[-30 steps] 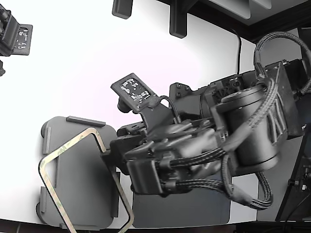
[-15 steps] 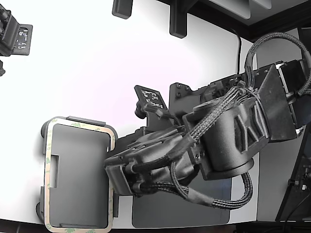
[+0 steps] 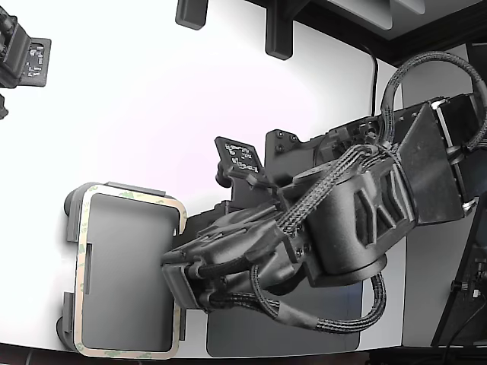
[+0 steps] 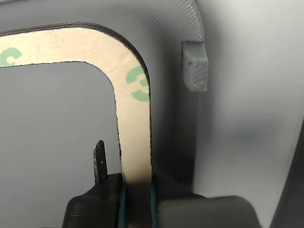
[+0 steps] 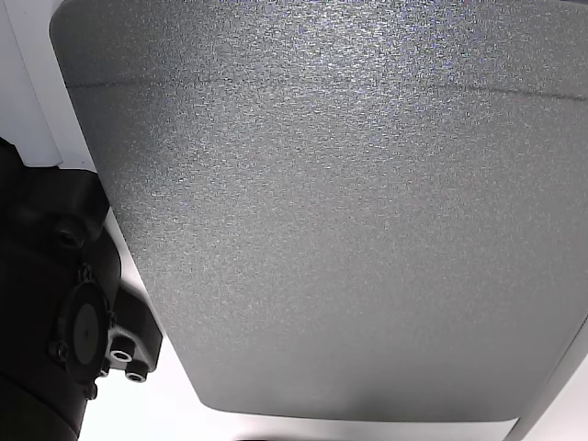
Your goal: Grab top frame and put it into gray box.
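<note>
The top frame (image 3: 81,281), beige with faint green marks, lies level over the rim of the gray box (image 3: 125,274) at the exterior view's lower left. My gripper (image 3: 179,283) is shut on the frame's long side nearest the arm. In the wrist view the jaws (image 4: 137,184) pinch the tan strip of the frame (image 4: 133,118) just past a rounded corner. The box's floor shows through the hollow middle, and a raised edge tab (image 4: 195,64) of the box stands beside the frame.
A darker gray flat mat (image 3: 304,338) lies under the arm beside the box and fills the other view (image 5: 349,230). A black device (image 3: 23,57) sits at the table's far left corner. Black brackets (image 3: 278,30) stand at the back. The table's front edge runs just below the box.
A second ago the frame hung tilted, with one end raised over the box. The wrist has turned and the frame now lies level on the box's rim, still gripped.
</note>
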`<state>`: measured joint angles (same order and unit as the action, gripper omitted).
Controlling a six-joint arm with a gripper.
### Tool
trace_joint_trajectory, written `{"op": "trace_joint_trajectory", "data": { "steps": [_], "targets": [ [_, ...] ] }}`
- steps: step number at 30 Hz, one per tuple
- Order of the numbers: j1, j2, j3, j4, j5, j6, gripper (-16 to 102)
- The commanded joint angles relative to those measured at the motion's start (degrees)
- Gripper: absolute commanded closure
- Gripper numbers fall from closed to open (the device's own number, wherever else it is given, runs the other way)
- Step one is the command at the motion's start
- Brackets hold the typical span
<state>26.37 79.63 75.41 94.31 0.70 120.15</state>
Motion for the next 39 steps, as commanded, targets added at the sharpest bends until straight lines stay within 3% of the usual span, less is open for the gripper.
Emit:
{"op": "trace_joint_trajectory", "data": {
  "steps": [1,39],
  "targets": [
    [-0.44,1.05,-1.14,0.70,-0.18,0.18,99],
    [-0.97,-0.44,-0.79,0.70,-1.05,0.09,99]
  ]
}}
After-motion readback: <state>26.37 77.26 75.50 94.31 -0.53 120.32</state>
